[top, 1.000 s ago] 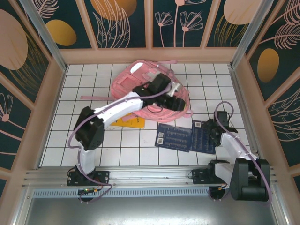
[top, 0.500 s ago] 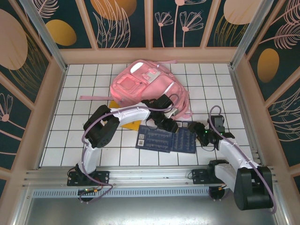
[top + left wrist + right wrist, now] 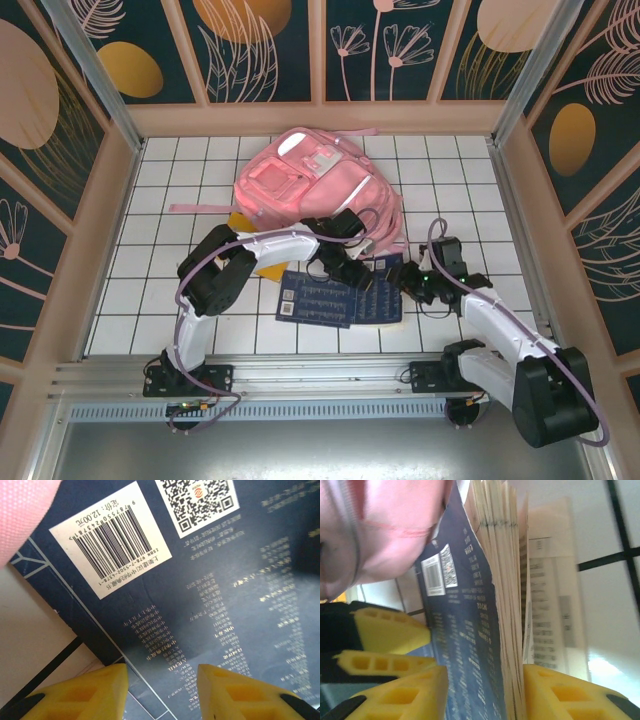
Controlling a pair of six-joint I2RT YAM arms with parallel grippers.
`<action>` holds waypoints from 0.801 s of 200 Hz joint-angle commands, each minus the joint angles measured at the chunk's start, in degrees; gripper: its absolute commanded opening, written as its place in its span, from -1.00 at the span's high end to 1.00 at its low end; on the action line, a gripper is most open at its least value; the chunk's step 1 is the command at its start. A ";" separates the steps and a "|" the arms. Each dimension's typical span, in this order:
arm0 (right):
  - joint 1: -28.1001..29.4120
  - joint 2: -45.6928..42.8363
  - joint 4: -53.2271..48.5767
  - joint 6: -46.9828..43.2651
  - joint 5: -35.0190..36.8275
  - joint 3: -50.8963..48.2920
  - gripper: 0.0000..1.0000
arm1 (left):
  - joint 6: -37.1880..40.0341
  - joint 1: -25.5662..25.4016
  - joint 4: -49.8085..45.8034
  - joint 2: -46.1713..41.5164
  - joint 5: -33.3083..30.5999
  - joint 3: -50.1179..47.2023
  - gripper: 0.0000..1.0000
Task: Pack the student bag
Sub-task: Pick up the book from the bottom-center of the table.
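The student bag (image 3: 310, 185), pink with white front panels, lies at the back middle of the tiled table; its fabric also fills a corner in the wrist views (image 3: 22, 515) (image 3: 395, 525). In front of it lie two overlapping dark blue book covers (image 3: 315, 297) (image 3: 378, 297). My left gripper (image 3: 350, 272) (image 3: 162, 672) hovers open just over the barcode cover (image 3: 200, 580), nothing between its jaws. My right gripper (image 3: 412, 285) (image 3: 485, 680) stands open astride the right book's raised edge (image 3: 505, 605), its pages against the right finger. The left gripper's yellow fingers (image 3: 390, 630) sit close by.
A yellow flat item (image 3: 237, 219) pokes out from under the bag's left side. A pink strap (image 3: 195, 208) trails left over the tiles. A printed page (image 3: 550, 590) lies flat beside the lifted pages. Wooden walls enclose the table on three sides.
The blue books have slid left, toward the table's middle. My left gripper came down off the bag onto them. My right gripper followed leftward and narrowed its jaws around the book's edge.
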 commanded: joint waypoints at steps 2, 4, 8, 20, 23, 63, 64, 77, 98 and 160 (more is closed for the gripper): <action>1.81 0.39 -0.65 -1.64 -1.27 1.75 0.30 | 0.39 0.18 0.45 0.30 -1.94 -2.08 0.19; 1.90 0.42 -0.51 -1.71 -1.35 1.73 0.33 | 0.35 0.18 0.43 0.24 -1.92 -2.10 0.20; 2.07 0.58 -0.24 -1.83 -1.36 1.77 0.40 | 0.46 0.18 0.51 0.17 -1.91 -2.18 0.21; 2.34 1.01 -0.23 -1.79 0.24 1.64 0.64 | 0.42 0.25 0.77 -0.11 -2.19 -2.36 0.24; 2.38 1.08 -0.37 -1.82 0.78 1.73 0.71 | 0.32 0.24 0.86 -0.19 -2.37 -2.43 0.24; 2.45 -1.25 -5.19 -1.31 9.83 4.56 1.00 | -0.07 1.91 -0.18 -5.51 -4.44 -2.49 0.20; 2.47 -1.39 -5.36 -1.28 9.97 4.72 1.00 | -0.14 2.01 -0.14 -5.76 -4.44 -2.56 0.19; 2.49 -3.74 -7.37 -1.02 12.27 6.93 1.00 | -1.12 3.79 0.06 -9.20 -4.61 -3.68 0.13; 2.49 -6.50 -12.62 -1.10 17.21 12.33 1.00 | -2.92 7.00 1.33 -15.51 -3.85 -6.36 -0.01; 2.59 -9.70 -17.29 -2.57 15.26 25.60 1.00 | -9.24 9.76 6.56 -25.99 -1.27 -8.78 -0.25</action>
